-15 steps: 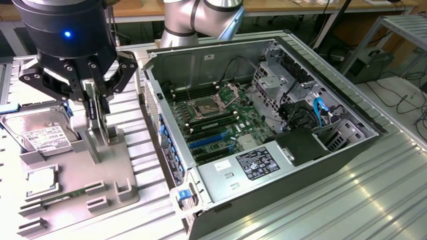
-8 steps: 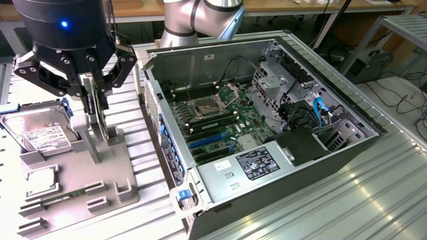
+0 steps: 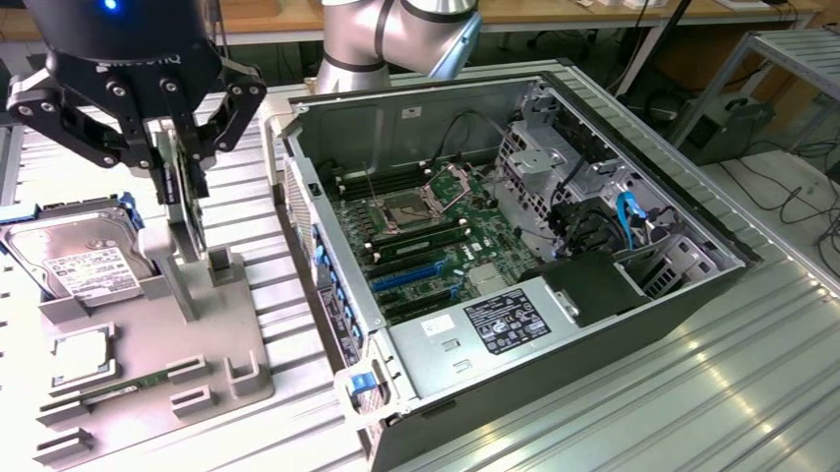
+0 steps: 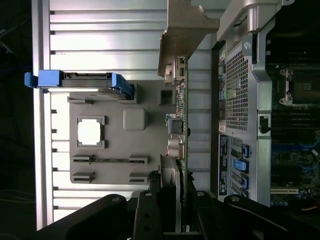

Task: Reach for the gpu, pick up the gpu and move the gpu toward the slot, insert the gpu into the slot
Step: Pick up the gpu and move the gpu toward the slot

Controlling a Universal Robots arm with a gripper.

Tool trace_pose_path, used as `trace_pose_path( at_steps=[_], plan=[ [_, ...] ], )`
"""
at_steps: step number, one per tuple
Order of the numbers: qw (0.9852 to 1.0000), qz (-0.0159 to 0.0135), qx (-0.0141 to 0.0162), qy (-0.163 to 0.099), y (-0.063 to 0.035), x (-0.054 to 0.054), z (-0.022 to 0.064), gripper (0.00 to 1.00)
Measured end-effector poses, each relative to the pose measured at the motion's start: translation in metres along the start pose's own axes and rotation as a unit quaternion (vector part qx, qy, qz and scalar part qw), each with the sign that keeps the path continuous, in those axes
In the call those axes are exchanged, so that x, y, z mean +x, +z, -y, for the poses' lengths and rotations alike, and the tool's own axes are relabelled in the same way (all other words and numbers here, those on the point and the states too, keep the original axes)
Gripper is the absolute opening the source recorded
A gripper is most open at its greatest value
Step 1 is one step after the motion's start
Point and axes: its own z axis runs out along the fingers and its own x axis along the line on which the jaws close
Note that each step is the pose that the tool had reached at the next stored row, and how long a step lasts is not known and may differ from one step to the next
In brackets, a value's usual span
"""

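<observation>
I see the gpu (image 3: 188, 202), a flat card with a black shroud and a green board edge, standing upright and edge-on to me. It is over the back part of the grey moulded fixture tray (image 3: 216, 339), well apart from the case. Its silver metal end bracket (image 4: 184, 31) shows in the wrist view. The black gripper (image 3: 180, 157) is clenched on the card's upper edge, one finger on each face. I cannot tell whether the card's lower edge touches the tray's holder posts.

On the tray, a silver boxy hard drive (image 3: 77, 258) with a white label sits in a blue carrier just beside the card. A square processor chip (image 3: 82, 349) and a thin green memory stick (image 3: 132, 379) lie nearer the tray's front.

The tray rests on a ribbed aluminium table (image 3: 683, 393). The open black computer case (image 3: 393, 398) lies on its side on the exterior view's right, with its green motherboard (image 3: 447, 241) and blue expansion slots (image 3: 404, 277) exposed.

Behind the table are wooden benches, loose cables on the floor and a metal frame.

The silver arm (image 3: 393, 34) rises behind the case, and the gripper points straight down.
</observation>
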Motion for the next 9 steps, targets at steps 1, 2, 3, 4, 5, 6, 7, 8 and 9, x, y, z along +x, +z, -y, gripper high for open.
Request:
trace_pose_path(
  at_steps=[1, 2, 3, 4, 5, 6, 7, 8, 9],
  plan=[
    [1.0, 0.0, 0.0, 0.0, -0.0023, 0.0, -0.0001, 0.28],
    [1.0, 0.0, 0.0, 0.0, -0.004, 0.0, -0.0001, 0.28],
    [1.0, 0.0, 0.0, 0.0, -0.0074, 0.0, -0.0003, 0.28],
    [1.0, 0.0001, 0.0, 0.0, -0.0094, 0.0, -0.0004, 0.28],
    [1.0, 0.0, 0.0, 0.0, -0.0114, 0.0, -0.0005, 0.28],
    [1.0, 0.0, 0.0, 0.0, -0.0131, 0.0, -0.0005, 0.28],
    [1.0, 0.0, 0.0, 0.0, -0.0148, 0.0, -0.0006, 0.28],
    [1.0, 0.0, 0.0, 0.0, -0.0166, 0.0, -0.0006, 0.28],
    [1.0, 0.0, 0.0, 0.0, -0.0184, 0.0, -0.0007, 0.28]
  ],
)
